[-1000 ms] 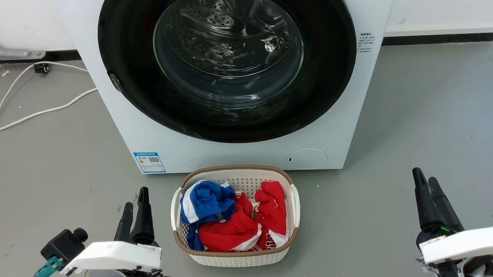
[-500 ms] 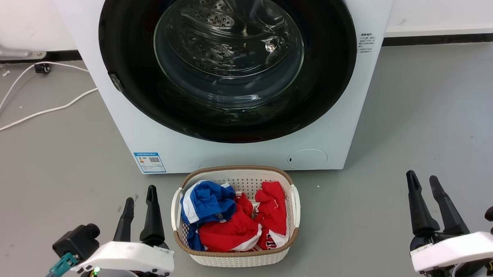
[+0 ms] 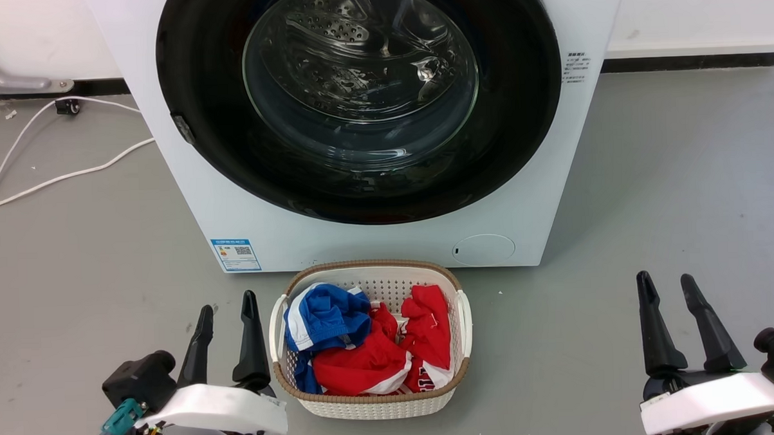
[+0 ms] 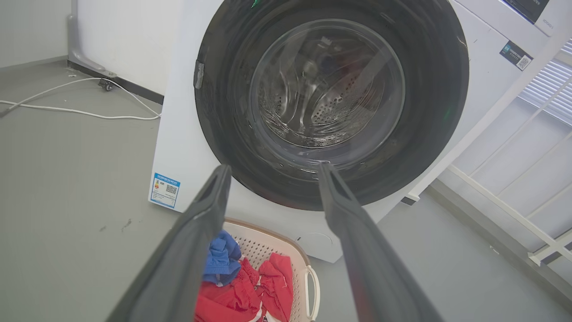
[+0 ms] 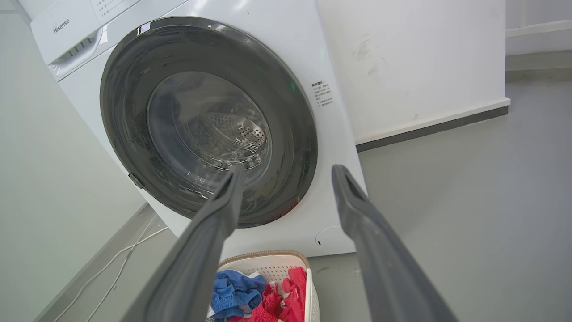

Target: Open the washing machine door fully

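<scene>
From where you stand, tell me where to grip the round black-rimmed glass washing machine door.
Likely the small grey tab on the round black-rimmed glass door's left rim: the door lies shut and flush, and that tab alone sticks out. Come from the left with the open left gripper.

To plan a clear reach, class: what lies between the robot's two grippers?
In the head view, a white perforated plastic basket holding red and blue clothes sits between left gripper and right gripper.

"Hisense" is read on the control panel (image 5: 61, 26) of the washing machine (image 5: 338, 170); print on the blue QR sticker (image 3: 235, 254) is not resolved.
</scene>
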Motion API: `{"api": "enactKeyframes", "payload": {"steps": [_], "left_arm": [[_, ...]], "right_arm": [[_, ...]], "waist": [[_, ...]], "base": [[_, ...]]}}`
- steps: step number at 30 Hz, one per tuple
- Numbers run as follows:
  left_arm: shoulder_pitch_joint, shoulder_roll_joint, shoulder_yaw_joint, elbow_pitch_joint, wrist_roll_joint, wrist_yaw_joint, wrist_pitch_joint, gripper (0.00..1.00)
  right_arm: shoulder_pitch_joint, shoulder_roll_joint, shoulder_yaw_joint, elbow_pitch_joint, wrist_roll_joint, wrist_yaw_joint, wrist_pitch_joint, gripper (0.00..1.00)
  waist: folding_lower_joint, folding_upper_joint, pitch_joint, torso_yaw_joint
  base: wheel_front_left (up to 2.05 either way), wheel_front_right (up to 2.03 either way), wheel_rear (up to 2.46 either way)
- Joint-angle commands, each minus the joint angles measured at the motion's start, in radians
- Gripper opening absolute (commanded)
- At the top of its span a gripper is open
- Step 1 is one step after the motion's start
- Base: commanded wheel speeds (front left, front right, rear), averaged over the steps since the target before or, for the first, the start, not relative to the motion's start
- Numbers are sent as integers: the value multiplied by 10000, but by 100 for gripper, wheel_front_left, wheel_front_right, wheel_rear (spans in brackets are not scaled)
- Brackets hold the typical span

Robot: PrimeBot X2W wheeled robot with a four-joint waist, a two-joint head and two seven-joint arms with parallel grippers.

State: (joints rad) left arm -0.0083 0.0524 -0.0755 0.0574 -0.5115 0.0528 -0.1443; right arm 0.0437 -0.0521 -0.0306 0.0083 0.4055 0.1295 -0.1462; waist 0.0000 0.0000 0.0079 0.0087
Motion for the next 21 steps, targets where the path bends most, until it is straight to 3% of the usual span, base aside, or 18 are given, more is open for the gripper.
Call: {"api": "enactKeyframes", "payload": {"steps": [1,21], "left_arm": [[2,48,-46,-157,292,21,-106,100],[211,25,-246,-198,2109,-61,-570,100]], "right_arm": [[24,5,-33,-168,-258,16,-97,100],[259,16,-220,-614,-1717,18,-573,100]], "waist": [[0,0,0,5],[0,0,42,27]], "base": [[0,0,0],[0,0,0]]}}
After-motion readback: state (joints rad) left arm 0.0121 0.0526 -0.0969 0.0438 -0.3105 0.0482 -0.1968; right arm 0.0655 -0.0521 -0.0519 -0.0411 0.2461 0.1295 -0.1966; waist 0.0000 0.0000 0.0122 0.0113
